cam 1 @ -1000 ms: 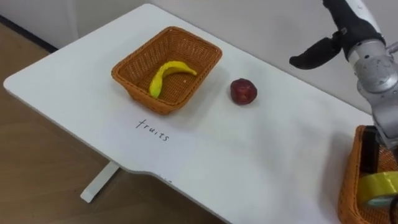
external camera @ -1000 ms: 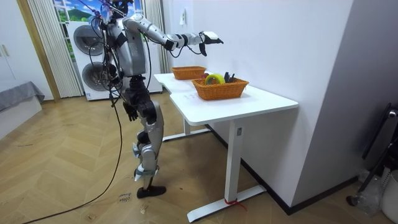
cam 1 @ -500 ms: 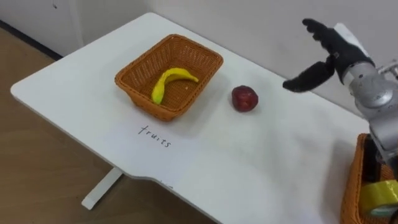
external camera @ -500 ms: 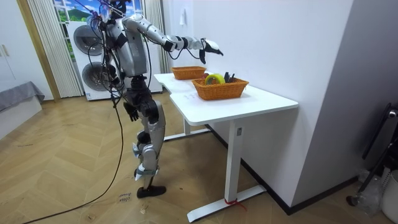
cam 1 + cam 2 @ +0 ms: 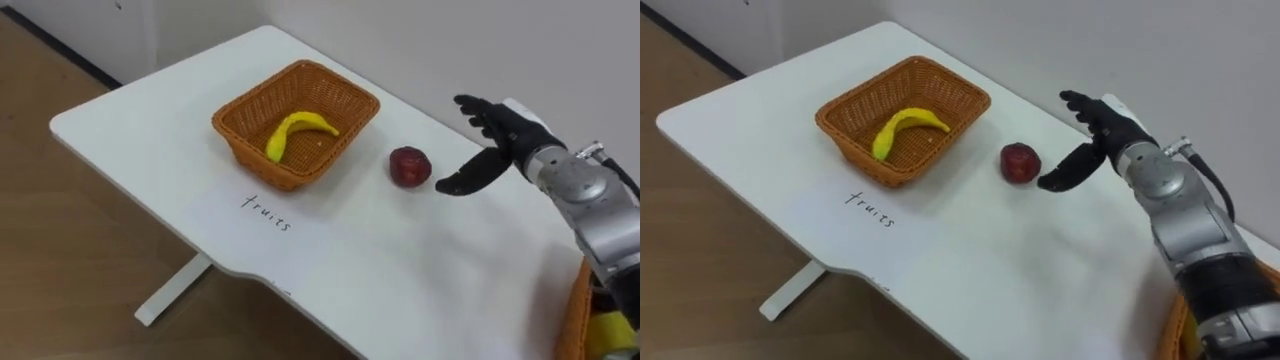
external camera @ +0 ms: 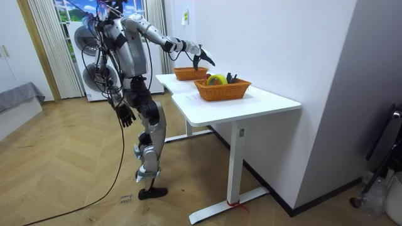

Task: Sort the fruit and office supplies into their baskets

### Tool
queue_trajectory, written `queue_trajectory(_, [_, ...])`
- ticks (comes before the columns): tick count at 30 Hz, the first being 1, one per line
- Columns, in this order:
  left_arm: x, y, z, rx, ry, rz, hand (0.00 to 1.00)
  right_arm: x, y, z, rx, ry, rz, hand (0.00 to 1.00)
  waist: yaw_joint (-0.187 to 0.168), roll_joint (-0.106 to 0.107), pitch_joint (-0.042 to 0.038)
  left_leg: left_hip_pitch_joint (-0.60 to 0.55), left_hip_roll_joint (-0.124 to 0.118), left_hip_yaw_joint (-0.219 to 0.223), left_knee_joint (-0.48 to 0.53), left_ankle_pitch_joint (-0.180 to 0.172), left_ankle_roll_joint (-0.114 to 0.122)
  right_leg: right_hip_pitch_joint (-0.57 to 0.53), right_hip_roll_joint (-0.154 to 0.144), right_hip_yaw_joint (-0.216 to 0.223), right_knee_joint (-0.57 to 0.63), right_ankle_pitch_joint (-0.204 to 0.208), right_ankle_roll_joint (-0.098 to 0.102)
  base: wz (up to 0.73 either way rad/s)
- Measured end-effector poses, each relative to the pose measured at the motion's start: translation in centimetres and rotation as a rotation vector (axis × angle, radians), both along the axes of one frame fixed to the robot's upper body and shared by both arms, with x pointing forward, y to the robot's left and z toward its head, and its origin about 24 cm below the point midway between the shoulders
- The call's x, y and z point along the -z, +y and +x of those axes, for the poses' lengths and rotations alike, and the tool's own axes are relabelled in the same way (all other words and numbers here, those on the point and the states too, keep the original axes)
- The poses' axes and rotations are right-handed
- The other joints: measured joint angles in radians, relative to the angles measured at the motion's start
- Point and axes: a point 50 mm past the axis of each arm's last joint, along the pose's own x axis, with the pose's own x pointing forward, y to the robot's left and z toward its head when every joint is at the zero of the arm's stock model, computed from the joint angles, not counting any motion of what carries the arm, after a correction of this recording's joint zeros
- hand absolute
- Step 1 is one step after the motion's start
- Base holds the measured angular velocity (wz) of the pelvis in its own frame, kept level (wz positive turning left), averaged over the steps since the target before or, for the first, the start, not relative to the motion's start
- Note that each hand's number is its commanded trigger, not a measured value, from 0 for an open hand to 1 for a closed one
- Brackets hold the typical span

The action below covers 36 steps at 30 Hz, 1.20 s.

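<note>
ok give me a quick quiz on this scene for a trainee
1. Fill in: the fingers of the right hand are ___ (open or shut).
2. True or false: the banana lies inside the fruit basket.
3. Where is the apple?
A. inside the fruit basket
B. on the table, beside the fruit basket
C. held in the right hand

Key: 1. open, spread close beside the apple without touching it. 2. true. 3. B.
</note>
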Motion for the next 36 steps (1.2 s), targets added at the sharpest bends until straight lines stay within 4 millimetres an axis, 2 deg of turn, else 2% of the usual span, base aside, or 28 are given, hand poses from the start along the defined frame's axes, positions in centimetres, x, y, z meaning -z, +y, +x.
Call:
queue_trajectory(4, [0.0,0.0,0.2,0.013,0.0,-0.007,0.0,1.0,-0.1,-0.2,0.008,0.048,0.036,0.0,0.023,-0.003,0.0023,-0.016,-0.006,-0.015,0.022,-0.003,0.0,0.001,0.001,-0.002,0.0,0.0,0.0,0.13])
queue_trajectory(7, [-0.1,0.1,0.4,0.02,-0.003,-0.013,0.0,1.7,-0.1,-0.4,0.016,0.083,0.06,0.0,0.043,-0.012,0.0078,-0.029,-0.007,-0.017,0.033,-0.005,0.0,-0.007,0.002,-0.005,0.0,0.0,0.0,0.02])
queue_trajectory(10, [0.0,0.0,0.4,0.02,0.001,-0.014,0.0,2.0,-0.3,-0.5,0.026,0.097,0.066,0.0,0.049,-0.02,0.0122,-0.055,-0.008,-0.024,0.052,-0.01,-0.005,-0.022,0.004,-0.011,0.001,0.0,0.0,0.07])
queue_trajectory(16, [0.0,0.1,1.2,0.02,-0.016,-0.017,0.0,2.6,-1.0,-0.7,0.05,0.125,0.031,0.0,0.069,-0.021,0.0133,-0.096,-0.005,-0.03,0.068,-0.009,-0.011,-0.056,0.012,0.003,0.001,0.004,-0.006,0.02])
queue_trajectory(23, [0.1,0.0,1.4,0.017,-0.018,-0.036,0.0,2.6,-1.7,-0.6,0.071,0.115,-0.025,0.0,0.065,-0.021,0.0154,-0.114,-0.003,-0.028,0.066,-0.005,-0.008,-0.077,0.013,0.002,0.003,0.004,-0.007,0.0])
queue_trajectory(26, [0.1,0.0,1.9,0.013,-0.033,-0.037,0.0,2.5,-2.2,-0.5,0.091,0.106,-0.04,0.0,0.065,-0.023,0.0195,-0.128,-0.003,-0.027,0.067,-0.004,-0.008,-0.09,0.013,0.001,0.004,0.005,-0.008,0.0])
queue_trajectory(31, [0.2,-0.2,2.8,0.044,-0.044,-0.009,0.0,2.2,-3.5,0.1,0.158,0.103,-0.079,0.0,0.066,-0.024,0.0206,-0.158,-0.002,-0.027,0.067,-0.003,-0.009,-0.119,0.014,0.001,0.003,0.005,-0.008,0.0])
queue_trajectory(32, [0.2,-0.2,3.0,0.048,-0.046,-0.008,0.0,2.1,-3.5,0.2,0.163,0.097,-0.086,0.0,0.066,-0.026,0.0222,-0.161,-0.002,-0.027,0.067,-0.003,-0.009,-0.123,0.014,0.002,0.003,0.005,-0.009,0.0])
queue_trajectory(33, [0.2,-0.1,3.2,0.05,-0.051,-0.007,0.0,1.9,-3.7,0.4,0.172,0.091,-0.104,0.0,0.065,-0.027,0.0286,-0.163,-0.001,-0.027,0.067,-0.003,-0.009,-0.125,0.015,0.003,0.003,0.006,-0.009,0.0])
queue_trajectory(36, [0.1,0.0,3.6,0.055,-0.063,-0.002,0.0,1.8,-4.1,0.5,0.184,0.084,-0.151,0.0,0.066,-0.03,0.0306,-0.176,0.0,-0.026,0.069,-0.002,-0.009,-0.142,0.016,0.004,0.003,0.006,-0.009,-0.01])
